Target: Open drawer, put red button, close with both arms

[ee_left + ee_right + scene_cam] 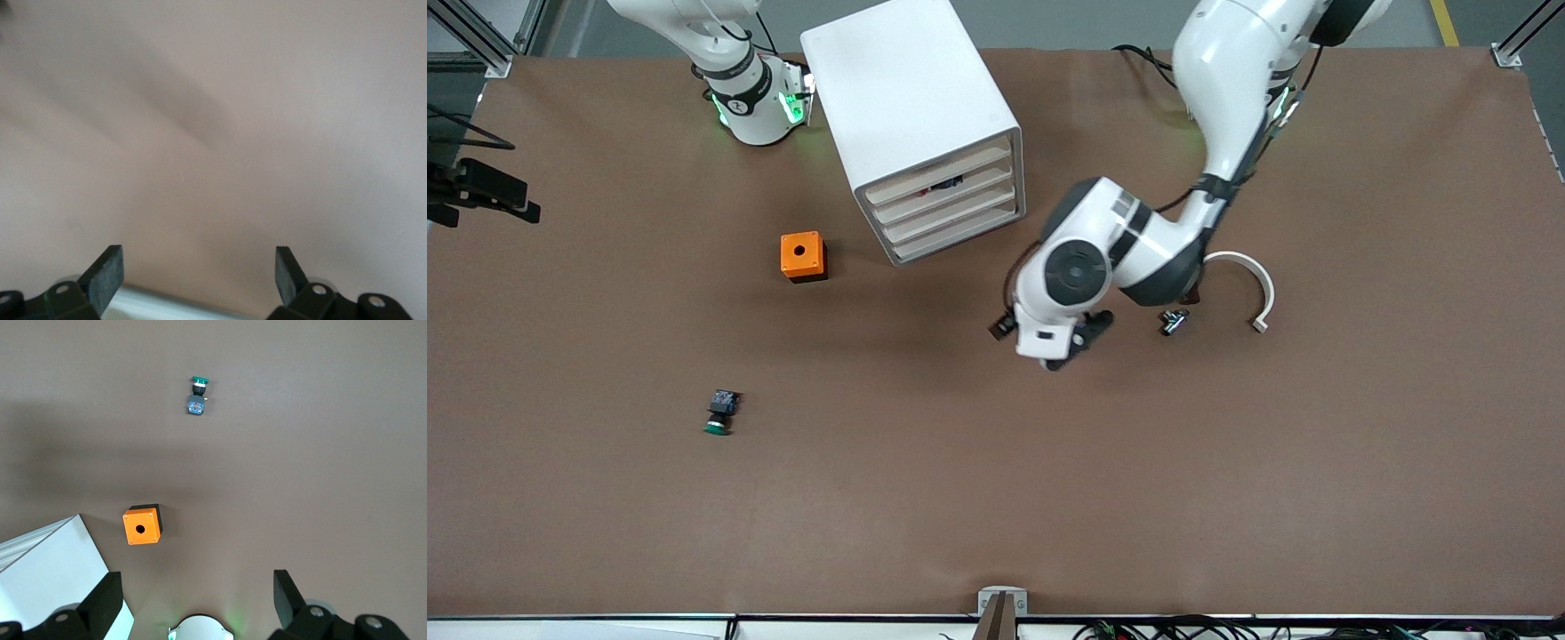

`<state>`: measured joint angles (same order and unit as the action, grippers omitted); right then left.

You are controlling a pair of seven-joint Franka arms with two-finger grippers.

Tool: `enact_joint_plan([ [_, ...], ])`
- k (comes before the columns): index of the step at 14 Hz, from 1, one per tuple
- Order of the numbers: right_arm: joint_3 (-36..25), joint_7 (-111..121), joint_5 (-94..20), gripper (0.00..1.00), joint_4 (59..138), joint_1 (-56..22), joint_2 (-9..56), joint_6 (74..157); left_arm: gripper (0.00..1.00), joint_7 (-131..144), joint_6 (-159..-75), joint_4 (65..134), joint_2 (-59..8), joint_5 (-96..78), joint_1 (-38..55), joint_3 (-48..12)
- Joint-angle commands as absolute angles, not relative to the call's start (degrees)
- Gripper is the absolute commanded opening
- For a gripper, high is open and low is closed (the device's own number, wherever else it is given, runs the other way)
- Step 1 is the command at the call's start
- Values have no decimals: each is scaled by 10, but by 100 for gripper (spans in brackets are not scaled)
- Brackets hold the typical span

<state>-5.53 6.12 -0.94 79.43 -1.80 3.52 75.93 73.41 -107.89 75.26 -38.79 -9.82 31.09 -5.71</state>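
Observation:
The white cabinet [907,98] stands at the robots' end of the table, with all four drawer fronts pushed in. A small red-and-blue thing that looks like the red button [947,185] shows in the gap above the second drawer [951,199] from the top. My left gripper [1079,343] hangs open and empty over bare table, nearer the front camera than the cabinet. In the left wrist view the left gripper [199,257] has brown tabletop and a pale white edge between its fingers. My right gripper [197,577] is open and empty, held high at the far left of the front view.
An orange box with a hole [802,256] [141,525] sits beside the cabinet toward the right arm's end. A green-capped button [720,413] [197,395] lies nearer the front camera. A small black part [1174,321] and a white curved strip [1252,283] lie by the left arm.

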Motion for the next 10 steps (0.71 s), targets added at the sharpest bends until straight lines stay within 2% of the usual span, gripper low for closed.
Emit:
enact_joint_plan([
  [1,-54,68,4,100,877,-33,-27,807,100,677,-1058,763,-345,-82,238,-65],
  [7,-54,68,4,100,944,-28,-83,847,100,533,-985,763,-266,-26,133,-62],
  [10,-54,68,4,100,947,-27,-92,851,100,439,-954,763,-226,5,103,-62],
])
